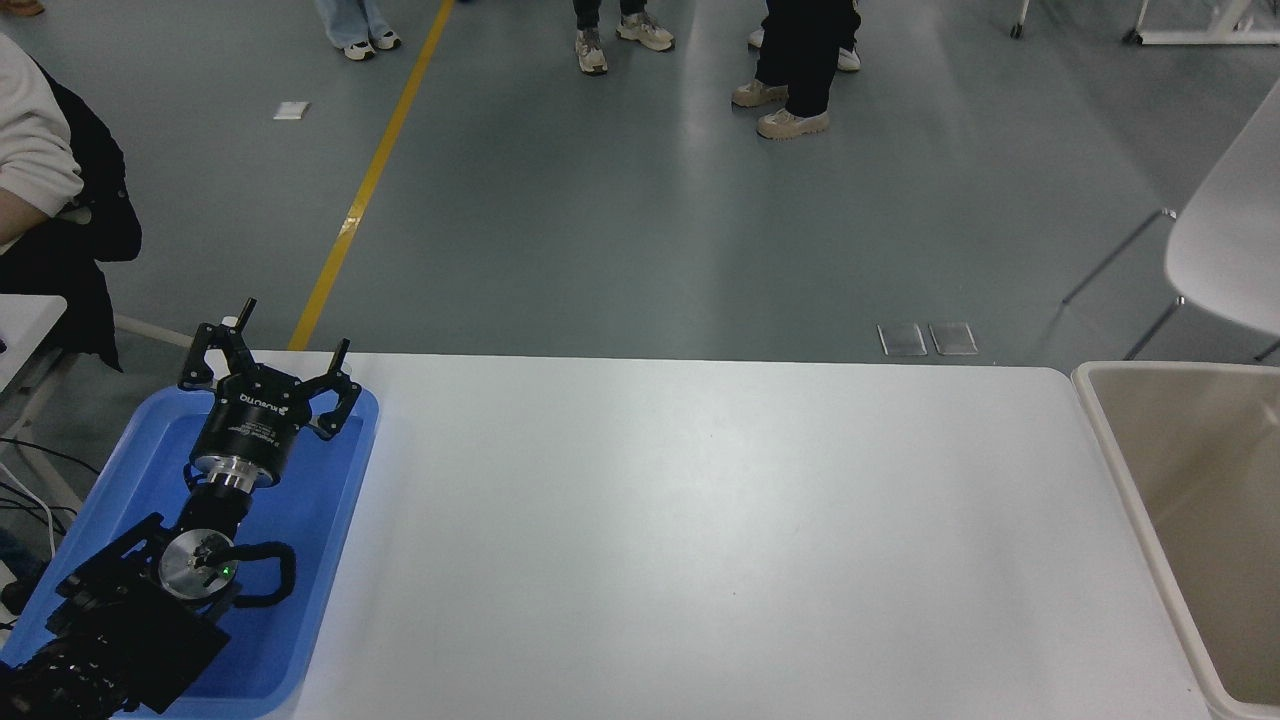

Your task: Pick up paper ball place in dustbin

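The dustbin [1100,420] is a large beige bin with a thick cream rim, standing at the table's right end and cut off by the picture's right edge. What I see of its inside is bare. The paper ball is out of view. My right arm and gripper are out of view too. My left gripper [268,352] is parked at the lower left over the blue tray, fingers spread open and empty.
A shallow blue tray [330,520] lies at the table's left end under my left arm. A white chair [1225,250] stands beyond the bin at the right. A seated person is at the far left; several people's legs stand at the top.
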### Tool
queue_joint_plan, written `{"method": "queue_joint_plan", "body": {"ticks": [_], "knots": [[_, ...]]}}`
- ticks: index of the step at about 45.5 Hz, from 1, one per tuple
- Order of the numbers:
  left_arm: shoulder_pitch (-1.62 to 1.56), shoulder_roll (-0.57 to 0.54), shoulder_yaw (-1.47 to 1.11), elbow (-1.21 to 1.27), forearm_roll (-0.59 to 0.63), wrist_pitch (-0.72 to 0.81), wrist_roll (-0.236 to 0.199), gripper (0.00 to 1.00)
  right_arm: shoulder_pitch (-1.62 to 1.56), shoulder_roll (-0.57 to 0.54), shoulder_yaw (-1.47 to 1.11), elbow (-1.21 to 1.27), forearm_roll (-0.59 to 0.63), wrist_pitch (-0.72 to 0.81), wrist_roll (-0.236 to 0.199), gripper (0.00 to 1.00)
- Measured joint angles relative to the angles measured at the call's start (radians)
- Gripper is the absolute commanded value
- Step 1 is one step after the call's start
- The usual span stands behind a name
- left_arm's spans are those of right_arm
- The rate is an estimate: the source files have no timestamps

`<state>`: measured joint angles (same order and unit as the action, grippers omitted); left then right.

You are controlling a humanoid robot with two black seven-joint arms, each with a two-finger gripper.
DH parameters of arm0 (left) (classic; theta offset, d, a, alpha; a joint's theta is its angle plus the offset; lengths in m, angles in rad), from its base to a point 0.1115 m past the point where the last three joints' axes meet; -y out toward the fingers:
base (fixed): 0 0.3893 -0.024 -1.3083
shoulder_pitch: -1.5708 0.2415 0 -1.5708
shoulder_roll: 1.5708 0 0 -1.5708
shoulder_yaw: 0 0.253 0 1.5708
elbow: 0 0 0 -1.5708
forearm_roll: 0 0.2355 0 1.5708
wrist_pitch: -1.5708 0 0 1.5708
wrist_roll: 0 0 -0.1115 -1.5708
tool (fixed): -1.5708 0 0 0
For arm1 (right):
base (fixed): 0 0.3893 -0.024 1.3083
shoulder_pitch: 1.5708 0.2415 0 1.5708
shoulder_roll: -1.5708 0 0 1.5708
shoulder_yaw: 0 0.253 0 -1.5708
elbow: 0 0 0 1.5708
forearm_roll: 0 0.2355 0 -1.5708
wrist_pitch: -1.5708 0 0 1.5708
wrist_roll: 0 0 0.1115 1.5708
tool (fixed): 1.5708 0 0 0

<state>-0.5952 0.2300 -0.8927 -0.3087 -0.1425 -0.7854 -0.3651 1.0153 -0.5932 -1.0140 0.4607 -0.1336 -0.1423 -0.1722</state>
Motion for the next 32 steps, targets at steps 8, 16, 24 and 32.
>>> {"method": "queue_joint_plan", "body": {"ticks": [8,16,24,32], "knots": [[0.000,0.000,0.000,0.000,0.000,0.000,0.000,1.00,-0.092,0.018,0.062,-0.050,0.009,-0.020,0.000,0.00],[0.000,0.000,0.000,0.000,0.000,0.000,0.000,1.00,-0.137,0.027,0.091,-0.073,0.012,-0.031,0.001,0.00],[0.000,0.000,0.000,0.000,0.000,0.000,0.000,1.00,-0.155,0.034,0.104,-0.082,0.014,-0.043,0.001,0.69],[0.000,0.000,0.000,0.000,0.000,0.000,0.000,1.00,-0.159,0.037,0.118,-0.086,0.015,-0.069,0.002,1.00]]}}
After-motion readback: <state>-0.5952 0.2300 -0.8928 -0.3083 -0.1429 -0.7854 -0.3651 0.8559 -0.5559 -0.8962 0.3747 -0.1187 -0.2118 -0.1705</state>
